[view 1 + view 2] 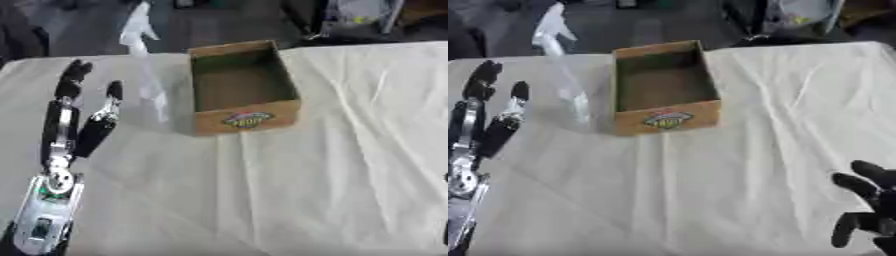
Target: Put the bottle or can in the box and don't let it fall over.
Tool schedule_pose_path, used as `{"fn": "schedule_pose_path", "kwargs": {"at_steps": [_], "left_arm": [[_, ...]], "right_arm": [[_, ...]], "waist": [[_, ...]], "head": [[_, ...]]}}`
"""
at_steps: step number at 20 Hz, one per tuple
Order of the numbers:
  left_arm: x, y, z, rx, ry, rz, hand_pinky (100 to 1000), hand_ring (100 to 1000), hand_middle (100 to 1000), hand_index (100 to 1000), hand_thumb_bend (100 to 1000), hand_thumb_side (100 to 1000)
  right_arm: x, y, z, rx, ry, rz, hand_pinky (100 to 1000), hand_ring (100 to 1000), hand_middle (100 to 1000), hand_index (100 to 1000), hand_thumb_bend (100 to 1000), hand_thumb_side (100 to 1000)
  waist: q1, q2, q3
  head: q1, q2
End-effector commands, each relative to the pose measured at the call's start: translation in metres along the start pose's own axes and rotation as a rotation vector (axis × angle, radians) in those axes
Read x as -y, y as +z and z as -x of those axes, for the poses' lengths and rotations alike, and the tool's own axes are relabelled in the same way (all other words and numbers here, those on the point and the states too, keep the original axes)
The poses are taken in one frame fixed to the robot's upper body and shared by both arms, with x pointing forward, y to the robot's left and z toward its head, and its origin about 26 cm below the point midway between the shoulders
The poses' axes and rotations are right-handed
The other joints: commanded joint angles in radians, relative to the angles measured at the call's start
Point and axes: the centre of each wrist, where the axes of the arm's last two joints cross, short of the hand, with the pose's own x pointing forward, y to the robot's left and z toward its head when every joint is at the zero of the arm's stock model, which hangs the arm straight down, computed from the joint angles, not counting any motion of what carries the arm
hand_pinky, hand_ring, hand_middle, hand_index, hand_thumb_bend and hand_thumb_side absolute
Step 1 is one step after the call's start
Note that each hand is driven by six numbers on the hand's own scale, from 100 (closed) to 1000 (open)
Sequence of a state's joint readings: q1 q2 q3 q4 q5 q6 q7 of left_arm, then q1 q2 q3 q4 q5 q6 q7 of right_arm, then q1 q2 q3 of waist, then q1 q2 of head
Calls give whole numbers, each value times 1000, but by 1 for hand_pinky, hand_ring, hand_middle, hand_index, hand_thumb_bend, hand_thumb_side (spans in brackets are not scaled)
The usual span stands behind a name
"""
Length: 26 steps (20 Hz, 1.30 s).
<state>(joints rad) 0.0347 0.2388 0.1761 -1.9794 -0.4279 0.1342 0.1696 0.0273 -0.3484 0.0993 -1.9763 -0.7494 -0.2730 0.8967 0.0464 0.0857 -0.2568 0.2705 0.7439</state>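
Note:
A clear tall bottle [150,92] with a white spray top stands upright on the cloth, just left of the brown cardboard box [248,120]. The box is open at the top and nothing shows inside it. My left hand [63,127] is open with its fingers pointing up, a short way left of the bottle and not touching it. At the lower right corner my right hand [870,197] rests open, far from the box and bottle.
A white cloth [332,165] covers the table, with wide room in front of and right of the box. Dark objects and a bag [798,17] lie beyond the table's far edge.

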Motion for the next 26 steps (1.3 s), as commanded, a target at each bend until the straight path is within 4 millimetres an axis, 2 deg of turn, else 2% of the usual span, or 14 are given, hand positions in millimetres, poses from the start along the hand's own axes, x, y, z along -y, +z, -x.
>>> {"fn": "schedule_pose_path", "kwargs": {"at_steps": [1,15,26], "left_arm": [[-8,-7,-9,30,-36,-10,1000,1000,1000,944,292,735],[-18,-31,-26,54,-52,67,1000,1000,1000,946,271,758],[-14,-56,-18,51,-80,130,1000,1000,1000,946,263,780]], "right_arm": [[3,-4,-9,12,33,-37,584,1000,1000,986,100,470],[2,-5,-8,8,29,-38,585,1000,1000,985,100,470],[1,-6,-7,7,20,-41,585,1000,1000,986,100,470]], "waist": [[-1,-10,-1],[-3,-11,-2],[-2,-9,-11]], "head": [[-2,-12],[-1,-12],[2,-10]]}}
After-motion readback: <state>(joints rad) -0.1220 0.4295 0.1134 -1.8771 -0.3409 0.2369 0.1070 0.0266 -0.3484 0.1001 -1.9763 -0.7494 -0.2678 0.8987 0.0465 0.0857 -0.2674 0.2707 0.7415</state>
